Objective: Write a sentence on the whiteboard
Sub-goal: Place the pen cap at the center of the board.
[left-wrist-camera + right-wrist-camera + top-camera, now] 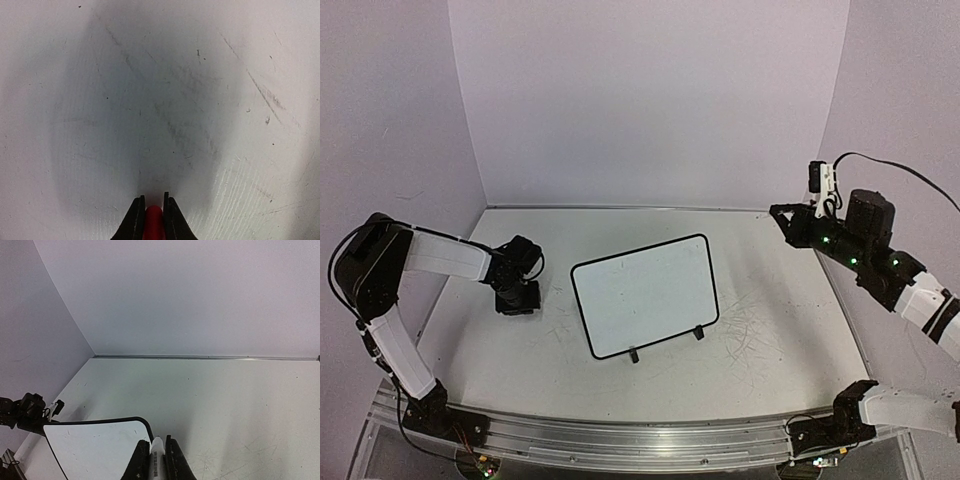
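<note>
The whiteboard stands tilted on its two black feet mid-table, its face plain white; the sentence is out of view. In the right wrist view the whiteboard shows only its upper part, at lower left. My left gripper points down at the tabletop left of the board. The left wrist view shows this gripper shut on a red marker cap, close above the scuffed surface. My right gripper hovers high at the back right. It is shut on a white marker.
Faint grey scribble marks cover the tabletop right of the board. Lilac walls close the table at the back and both sides. A metal rail runs along the near edge between the arm bases.
</note>
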`<state>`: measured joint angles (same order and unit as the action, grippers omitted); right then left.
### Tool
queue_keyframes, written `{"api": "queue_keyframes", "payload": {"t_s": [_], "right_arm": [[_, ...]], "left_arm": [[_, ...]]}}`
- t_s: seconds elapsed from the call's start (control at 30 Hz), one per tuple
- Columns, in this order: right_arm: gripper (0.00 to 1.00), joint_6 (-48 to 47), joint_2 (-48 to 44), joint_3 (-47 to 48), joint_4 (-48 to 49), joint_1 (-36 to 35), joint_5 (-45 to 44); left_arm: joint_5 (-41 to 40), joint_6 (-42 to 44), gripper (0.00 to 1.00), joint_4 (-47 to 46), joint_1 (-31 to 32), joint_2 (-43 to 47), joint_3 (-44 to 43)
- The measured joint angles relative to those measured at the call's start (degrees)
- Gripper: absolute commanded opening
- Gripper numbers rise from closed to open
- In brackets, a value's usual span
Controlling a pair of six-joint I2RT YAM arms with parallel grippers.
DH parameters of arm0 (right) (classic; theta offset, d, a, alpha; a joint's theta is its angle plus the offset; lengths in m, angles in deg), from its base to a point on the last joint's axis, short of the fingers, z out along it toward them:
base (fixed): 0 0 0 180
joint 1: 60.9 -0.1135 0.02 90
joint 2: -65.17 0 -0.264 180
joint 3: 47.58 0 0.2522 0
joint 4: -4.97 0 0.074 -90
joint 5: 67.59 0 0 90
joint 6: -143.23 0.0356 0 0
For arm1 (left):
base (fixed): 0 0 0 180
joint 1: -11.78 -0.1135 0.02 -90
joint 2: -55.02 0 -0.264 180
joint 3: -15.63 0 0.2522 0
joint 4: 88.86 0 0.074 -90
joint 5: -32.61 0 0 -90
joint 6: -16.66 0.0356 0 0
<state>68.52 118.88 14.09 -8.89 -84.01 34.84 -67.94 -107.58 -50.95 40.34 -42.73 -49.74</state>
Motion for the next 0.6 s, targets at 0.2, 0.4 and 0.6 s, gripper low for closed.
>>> {"api": "queue_keyframes", "payload": {"t_s": [0.2, 0.4, 0.6], "right_arm": [[0.00, 0.00, -0.02, -0.25, 0.16, 0.00, 0.52], [0.00, 0.12, -0.07, -1.06, 0.52, 0.00, 0.61], [0.00, 0.22, -0.09, -1.21, 0.57, 0.00, 0.67]], "left_arm": [[-0.02, 1.83, 0.15, 3.40, 0.00, -1.61, -2.31], [-0.08, 2.75, 0.22, 3.97, 0.00, -1.99, -2.80], [-0.75, 2.79, 0.43, 4.31, 0.02, -1.87, -2.83]]}}
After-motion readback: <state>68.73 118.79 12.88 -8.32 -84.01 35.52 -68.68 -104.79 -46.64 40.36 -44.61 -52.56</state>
